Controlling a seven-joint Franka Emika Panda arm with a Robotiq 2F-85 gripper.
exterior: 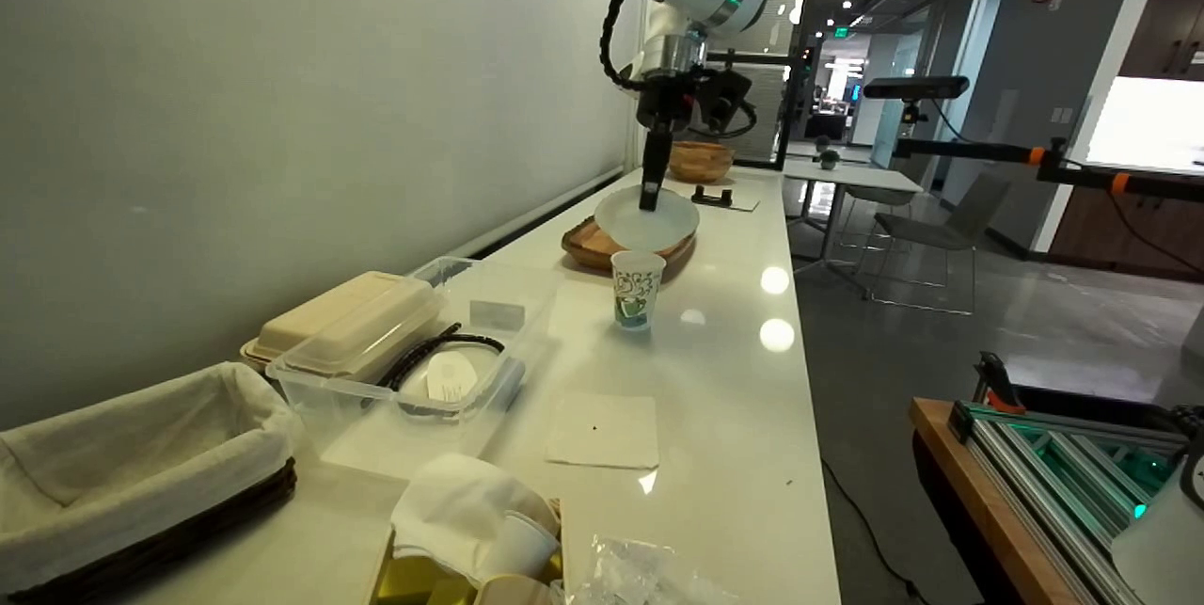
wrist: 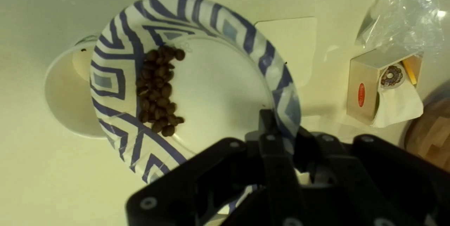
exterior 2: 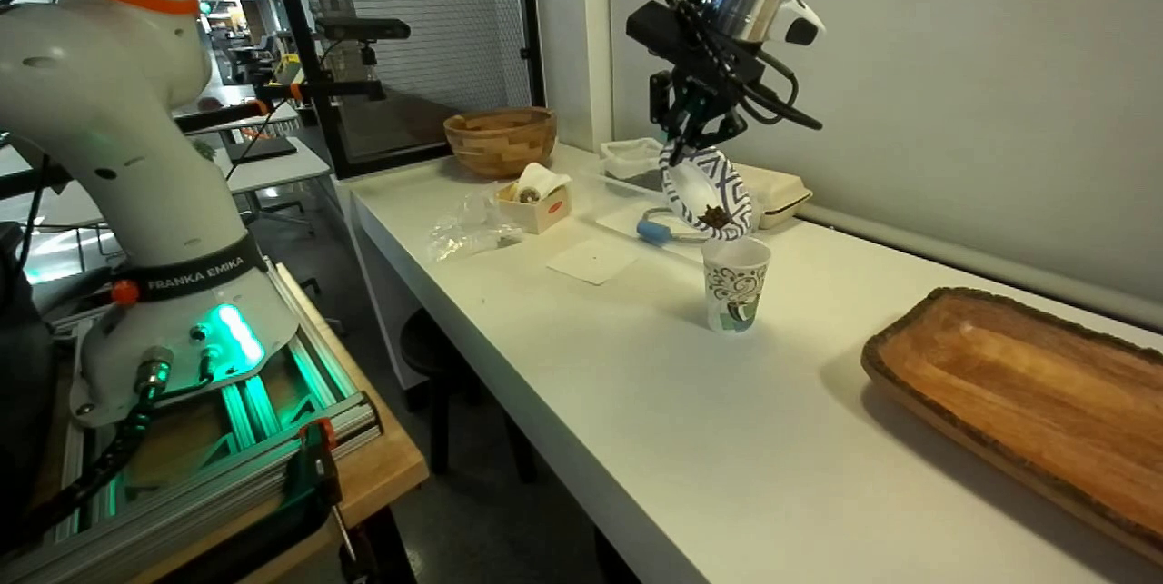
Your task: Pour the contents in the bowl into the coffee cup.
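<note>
My gripper [wrist: 284, 131] is shut on the rim of the bowl [wrist: 218, 85], white with a dark blue pattern. In both exterior views the bowl hangs steeply tilted above the counter. Brown beans [wrist: 156, 92] are bunched along its low side, also seen as a dark clump [exterior 2: 715, 217] in an exterior view. Just under that low edge stands the coffee cup [exterior 2: 734, 289], upright, white with a green print. From the wrist, the bowl's rim overlaps part of the cup's mouth [wrist: 70, 89]; one dark speck shows inside the cup, the rest is partly hidden.
A long wooden tray [exterior 2: 1045, 384] lies on the counter near the cup. A clear plastic container [exterior: 508, 389] stands by the wall. Further along are a flat white napkin [exterior 2: 592, 262], a small box [exterior 2: 545, 213], crumpled plastic wrap [exterior 2: 468, 230] and a wooden bowl [exterior 2: 502, 145].
</note>
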